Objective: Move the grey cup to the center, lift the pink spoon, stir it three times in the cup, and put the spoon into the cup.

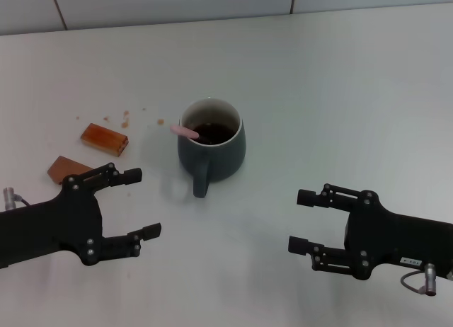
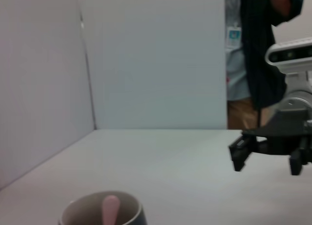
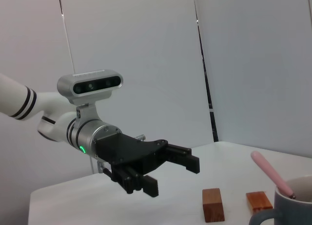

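Note:
The grey cup (image 1: 211, 145) stands upright near the middle of the table, handle turned toward me, dark liquid inside. The pink spoon (image 1: 185, 131) rests in it, its pink handle leaning over the cup's left rim. My left gripper (image 1: 144, 204) hovers open at the front left, just left of the cup's handle, holding nothing. My right gripper (image 1: 303, 221) is open at the front right, well clear of the cup. The left wrist view shows the cup's rim (image 2: 102, 213) with the spoon's handle (image 2: 110, 208). In the right wrist view are the cup (image 3: 291, 206) and the spoon (image 3: 271, 173).
Two brown rectangular blocks lie left of the cup, one (image 1: 104, 139) farther back and one (image 1: 65, 169) partly under my left gripper. Small brown crumbs (image 1: 125, 118) are scattered behind them. A white wall runs along the table's back edge.

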Action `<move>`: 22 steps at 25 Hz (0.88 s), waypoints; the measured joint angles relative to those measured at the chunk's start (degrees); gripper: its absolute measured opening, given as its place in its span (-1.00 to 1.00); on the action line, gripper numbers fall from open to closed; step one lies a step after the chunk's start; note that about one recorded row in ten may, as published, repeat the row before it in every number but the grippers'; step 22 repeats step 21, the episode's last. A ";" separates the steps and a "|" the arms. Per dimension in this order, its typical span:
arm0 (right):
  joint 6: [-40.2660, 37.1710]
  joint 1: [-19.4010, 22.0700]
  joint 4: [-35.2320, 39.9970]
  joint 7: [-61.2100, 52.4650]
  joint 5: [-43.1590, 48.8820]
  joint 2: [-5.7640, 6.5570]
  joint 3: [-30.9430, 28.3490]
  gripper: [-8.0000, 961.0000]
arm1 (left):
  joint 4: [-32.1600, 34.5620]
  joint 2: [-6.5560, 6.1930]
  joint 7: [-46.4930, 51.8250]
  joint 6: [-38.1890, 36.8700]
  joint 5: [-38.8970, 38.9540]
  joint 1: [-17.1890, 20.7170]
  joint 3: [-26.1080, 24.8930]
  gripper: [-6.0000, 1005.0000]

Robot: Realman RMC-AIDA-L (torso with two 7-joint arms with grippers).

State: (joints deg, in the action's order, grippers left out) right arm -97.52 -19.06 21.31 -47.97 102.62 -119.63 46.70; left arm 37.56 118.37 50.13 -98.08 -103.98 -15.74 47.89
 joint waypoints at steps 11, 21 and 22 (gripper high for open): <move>0.46 -0.14 -0.04 0.16 -0.06 -0.08 -0.07 0.55 | -2.36 -0.15 0.11 -0.57 0.25 -0.72 -1.99 0.69; 0.66 -0.56 -0.13 0.16 -0.06 -0.08 0.24 0.55 | -2.45 -0.15 0.26 -1.06 0.29 -0.96 -1.83 0.69; 0.66 -0.56 -0.13 0.16 -0.06 -0.08 0.24 0.55 | -2.45 -0.15 0.26 -1.06 0.29 -0.96 -1.83 0.69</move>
